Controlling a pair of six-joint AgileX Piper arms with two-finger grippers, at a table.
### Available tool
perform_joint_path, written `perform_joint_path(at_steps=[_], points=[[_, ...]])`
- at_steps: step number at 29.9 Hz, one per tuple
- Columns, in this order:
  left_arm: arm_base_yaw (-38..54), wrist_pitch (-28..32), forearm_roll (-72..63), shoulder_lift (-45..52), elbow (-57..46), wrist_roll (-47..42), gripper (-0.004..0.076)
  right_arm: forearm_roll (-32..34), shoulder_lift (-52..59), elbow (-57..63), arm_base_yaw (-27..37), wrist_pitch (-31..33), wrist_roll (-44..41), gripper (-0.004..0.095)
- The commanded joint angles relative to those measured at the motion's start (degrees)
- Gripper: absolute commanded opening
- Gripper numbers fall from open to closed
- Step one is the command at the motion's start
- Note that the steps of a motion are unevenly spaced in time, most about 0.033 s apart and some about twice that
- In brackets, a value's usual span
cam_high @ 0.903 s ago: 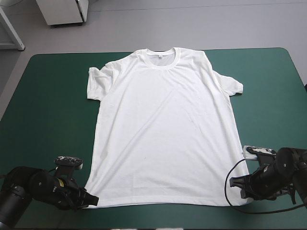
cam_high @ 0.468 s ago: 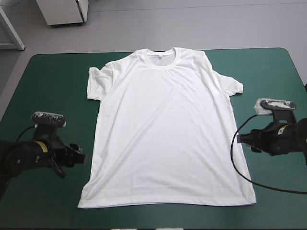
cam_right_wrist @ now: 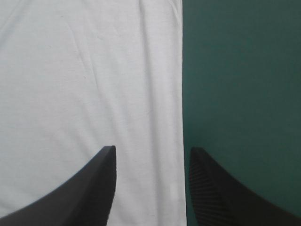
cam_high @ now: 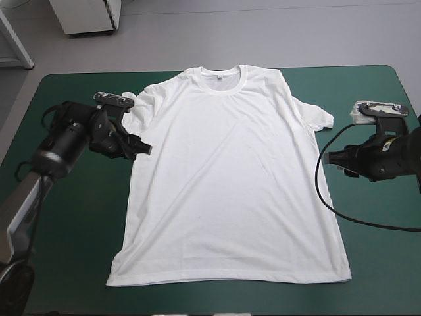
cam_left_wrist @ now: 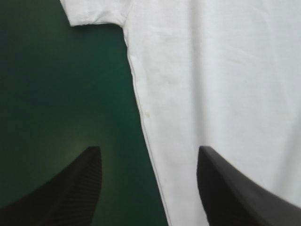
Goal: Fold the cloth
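The table's teal-green cover (cam_high: pixel 72 217) lay smooth and matte, and the white T-shirt (cam_high: pixel 227 178) was spread flat across its middle. The ribbed round collar (cam_high: pixel 223 72) pointed to the far edge and the straight hem ran along the near edge. The cloth looked soft and thin, with faint shallow creases across the chest and a slightly rumpled short sleeve (cam_high: pixel 135 108) on the left side. The left gripper (cam_high: pixel 141 148) hovered just under that sleeve at the shirt's side edge. In its wrist view, its curved black ribbed fingers stood wide apart (cam_left_wrist: pixel 149 150), gripping nothing, with the stitched side seam (cam_left_wrist: pixel 141 108) running between them. The right gripper (cam_high: pixel 327 158) sat beside the opposite sleeve, likewise spread and empty (cam_right_wrist: pixel 153 148). One of its fingers was over white cloth and the other over the cover.
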State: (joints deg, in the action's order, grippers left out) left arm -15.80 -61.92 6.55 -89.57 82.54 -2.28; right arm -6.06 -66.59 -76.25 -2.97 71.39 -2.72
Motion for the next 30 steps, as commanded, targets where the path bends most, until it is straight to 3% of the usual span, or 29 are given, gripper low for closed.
perform_joint_path(at_steps=[1, 9, 27, 30], points=[[0.4, 0.8, 0.5, -4.5, 7.0, -0.7, 0.0440, 0.1, 0.8, -2.0, -0.1, -1.7, 0.2, 0.0447], [5.7, -1.0, -3.5, -15.1, 15.0, -1.5, 0.0387, 1.2, 0.5, -2.0, 0.0, -1.7, 0.2, 0.0447], [6.8, 3.4, -7.9, -25.2, 15.2, -0.8, 0.0380, 1.2, -1.4, -2.0, 0.0, -1.7, -0.3, 0.0439], [6.8, 3.9, -8.1, -25.9, 15.3, -0.8, 0.0320, 1.3, -1.4, -2.0, 0.0, -1.7, -0.3, 0.0439]])
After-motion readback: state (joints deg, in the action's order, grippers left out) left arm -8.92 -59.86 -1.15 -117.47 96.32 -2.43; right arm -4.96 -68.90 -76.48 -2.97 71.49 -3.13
